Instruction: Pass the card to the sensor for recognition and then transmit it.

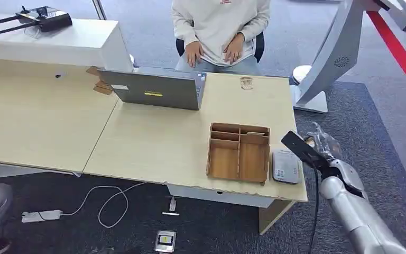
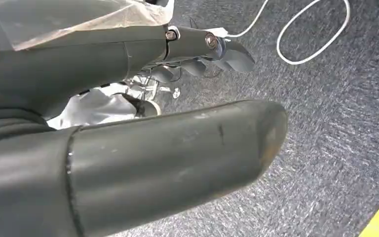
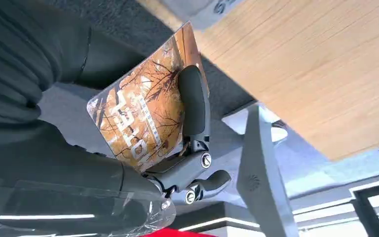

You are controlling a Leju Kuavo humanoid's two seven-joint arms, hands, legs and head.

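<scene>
Gripping an orange card [image 3: 143,118], the right hand [image 1: 317,151] hovers just beside the table's [image 1: 153,143] right edge, near the grey sensor [image 1: 286,166] that lies next to a wooden tray [image 1: 239,152]. Left hand [image 2: 168,123] hangs over carpet, holding nothing, fingers loosely curled.

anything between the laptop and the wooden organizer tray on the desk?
Nothing. In the head view, bare desk separates the laptop from the wooden tray.
</scene>
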